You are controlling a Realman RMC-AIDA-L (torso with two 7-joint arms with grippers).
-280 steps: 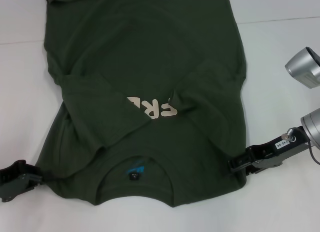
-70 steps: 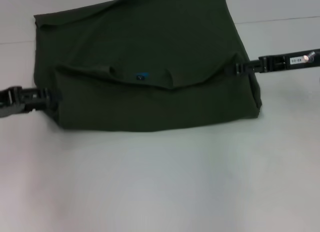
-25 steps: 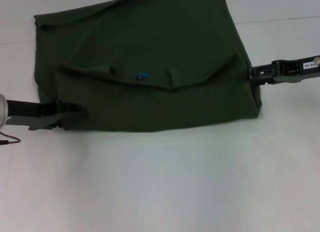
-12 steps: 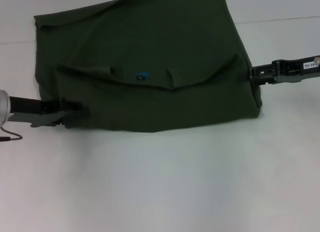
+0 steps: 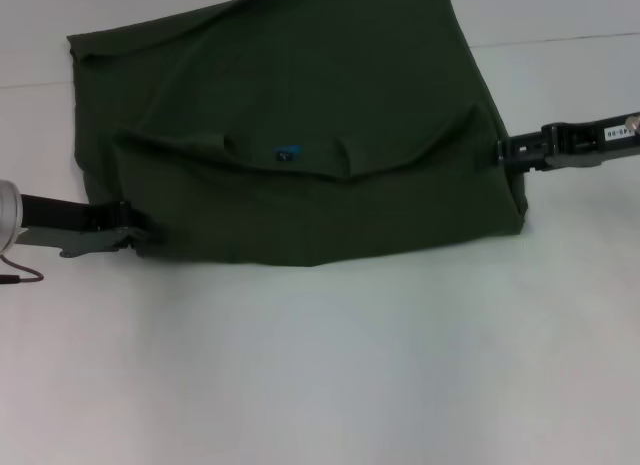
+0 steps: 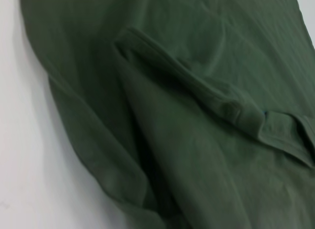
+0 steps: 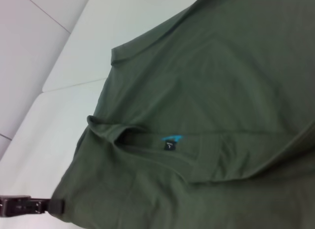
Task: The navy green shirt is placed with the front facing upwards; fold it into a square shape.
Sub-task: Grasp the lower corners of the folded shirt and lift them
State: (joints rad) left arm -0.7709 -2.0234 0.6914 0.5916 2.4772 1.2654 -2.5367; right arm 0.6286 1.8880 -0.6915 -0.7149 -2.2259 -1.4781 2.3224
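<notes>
Green shirt (image 5: pixel 300 135) lies folded over on the white table (image 5: pixel 350 365). The left gripper (image 5: pixel 135 235) has slid back to its near corner; the right gripper (image 5: pixel 500 150) touches the other edge. I cannot tell if either pinches cloth. More folding seems needed.

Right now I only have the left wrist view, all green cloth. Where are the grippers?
Observer: The left gripper is at the shirt's near left corner; the right gripper is at its right edge, by the fold.
Operator: Is the print showing?
Observer: No. Only the blue label shows, at the collar dip.
Operator: Is the outline square?
Observer: Not quite. Its sides slant, and a white table lies bare in front.
</notes>
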